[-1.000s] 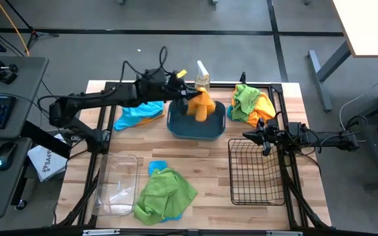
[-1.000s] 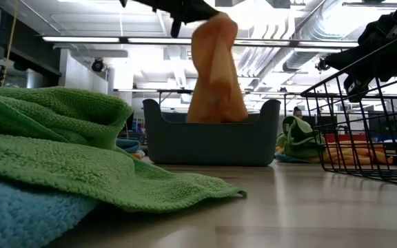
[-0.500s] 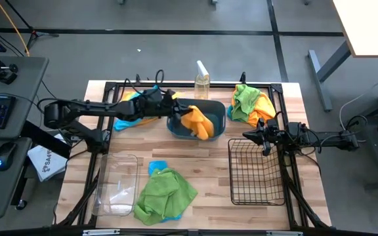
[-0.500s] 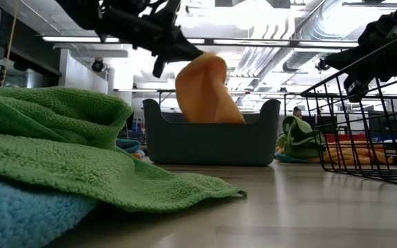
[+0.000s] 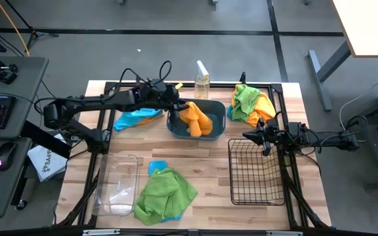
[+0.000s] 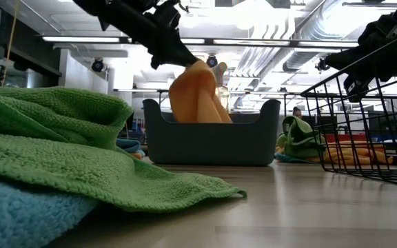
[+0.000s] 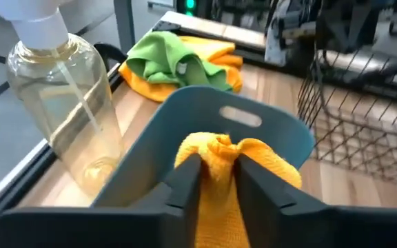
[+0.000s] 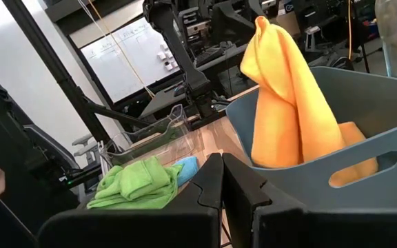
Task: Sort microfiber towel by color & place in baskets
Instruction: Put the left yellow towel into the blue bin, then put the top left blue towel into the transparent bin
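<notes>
An orange-yellow towel (image 5: 196, 122) stands bunched in the dark teal tub (image 5: 217, 122) at the table's far middle. My left gripper (image 5: 180, 109) is over the tub's left rim, opening around the towel's top. A blue towel (image 5: 137, 118) lies left of the tub. A green and an orange towel (image 5: 249, 105) are heaped at the far right. A green towel (image 5: 167, 193) lies over a blue one near the front. My right gripper (image 5: 247, 136) is shut and bare at the wire basket's (image 5: 257, 172) far left corner. My left gripper is letting go of the orange-yellow towel's bunched top (image 7: 217, 157) between its two fingers (image 7: 187, 180). The fingers slant downward, coming from the table's left. The towel hangs upright below them as a gathered fold (image 6: 197, 96), its lower part resting inside the tub.
A spray bottle (image 5: 202, 82) stands just behind the tub, close to my left gripper. A clear bin (image 5: 117, 184) sits at the near left. The wood between the tub and the near towels is bare.
My left gripper has come down toward the tub and the table's near edge, tipping more downward. The orange-yellow towel, which hung stretched above the tub, has sunk so that its lower part has bunched up inside the tub; its top stays between the fingers.
</notes>
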